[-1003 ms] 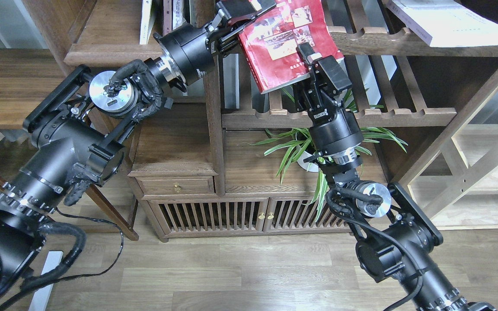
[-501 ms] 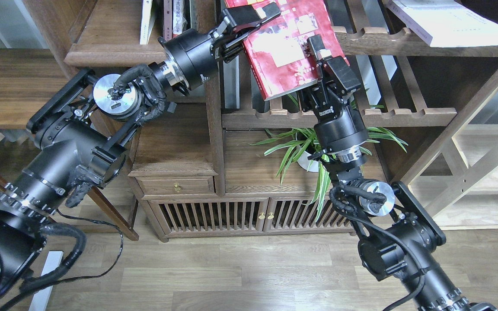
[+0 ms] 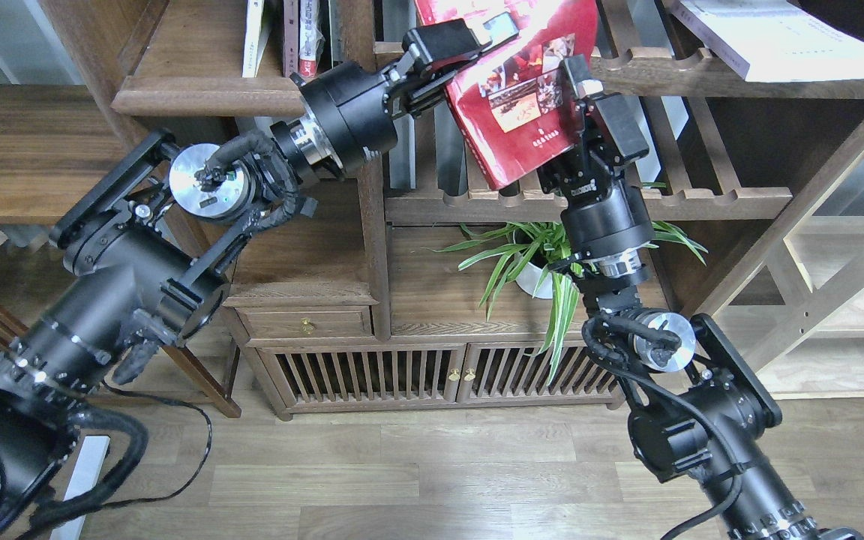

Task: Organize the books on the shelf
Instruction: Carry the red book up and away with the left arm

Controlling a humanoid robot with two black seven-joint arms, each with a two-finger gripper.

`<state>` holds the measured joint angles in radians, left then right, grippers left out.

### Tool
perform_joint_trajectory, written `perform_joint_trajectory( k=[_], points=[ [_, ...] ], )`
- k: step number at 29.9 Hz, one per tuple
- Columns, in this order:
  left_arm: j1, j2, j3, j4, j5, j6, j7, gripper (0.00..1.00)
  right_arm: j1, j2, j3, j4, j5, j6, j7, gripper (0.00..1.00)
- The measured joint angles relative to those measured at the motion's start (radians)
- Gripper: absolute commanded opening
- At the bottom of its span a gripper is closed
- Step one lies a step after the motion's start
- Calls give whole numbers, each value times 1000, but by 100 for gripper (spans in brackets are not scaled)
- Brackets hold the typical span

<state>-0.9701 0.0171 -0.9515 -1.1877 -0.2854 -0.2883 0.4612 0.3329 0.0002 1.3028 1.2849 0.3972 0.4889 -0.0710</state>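
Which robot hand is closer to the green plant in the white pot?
Right. The right gripper is up at the red book, with the green plant below it. The left gripper grips the book's top-left edge, farther away.

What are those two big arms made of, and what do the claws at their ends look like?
Both arms are black, built of thick round segments with shiny silver discs at the joints and looping, wrapped black cables. The left gripper and right gripper each have two blocky black fingers on a drum-shaped black wrist ringed with a silver band. Small white lettering marks the right wrist; I can't read it.
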Motion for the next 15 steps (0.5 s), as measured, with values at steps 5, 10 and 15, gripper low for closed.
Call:
perform_joint_trajectory(
  k=[5,10,15],
  points=[
    [44,78,2,-88,27,0,0,2,0,-3,9,-6,1,0,2,66],
    [104,168,-8,-184,28,0,0,2,0,-5,10,-27,2,0,3,67],
    [149,273,-30,-279,28,-6,-4,1,0,-5,9,-50,2,0,3,67]
  ],
)
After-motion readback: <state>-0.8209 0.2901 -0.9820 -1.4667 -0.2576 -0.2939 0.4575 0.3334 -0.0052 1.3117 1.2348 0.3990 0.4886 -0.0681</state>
